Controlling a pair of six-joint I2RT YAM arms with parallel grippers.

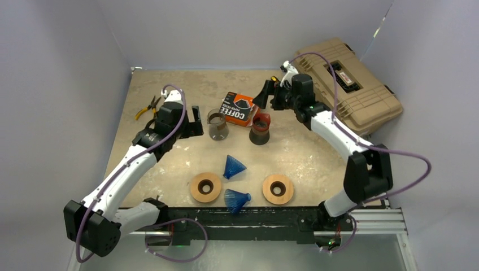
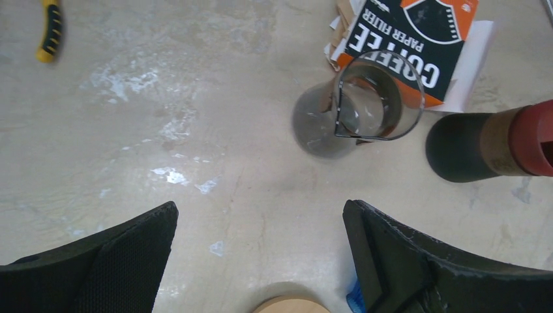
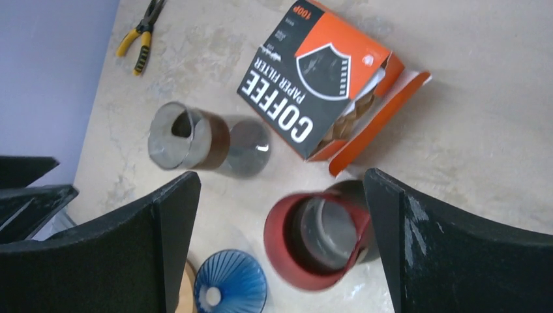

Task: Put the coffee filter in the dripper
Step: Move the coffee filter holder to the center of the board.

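Note:
The orange and black coffee filter box [image 1: 237, 108] lies at the table's middle back, and brown paper filters [image 3: 355, 112] show at its open end. Two blue drippers lie on their sides, one [image 1: 233, 166] mid-table and one [image 1: 237, 199] near the front edge. My left gripper [image 1: 195, 121] hangs open just left of a glass carafe [image 1: 217, 124], with nothing between its fingers. My right gripper [image 1: 268, 93] is open above the box's right end. In the right wrist view, my right gripper [image 3: 280, 202] looks down on a red-rimmed carafe [image 3: 319, 238] and a blue dripper [image 3: 229, 283].
Two wooden rings [image 1: 205, 187] [image 1: 278, 189] lie near the front. Yellow-handled pliers [image 1: 148, 107] rest at the back left. A tan hard case [image 1: 350, 84] fills the back right corner. The red-rimmed carafe [image 1: 260, 129] stands right of the glass one.

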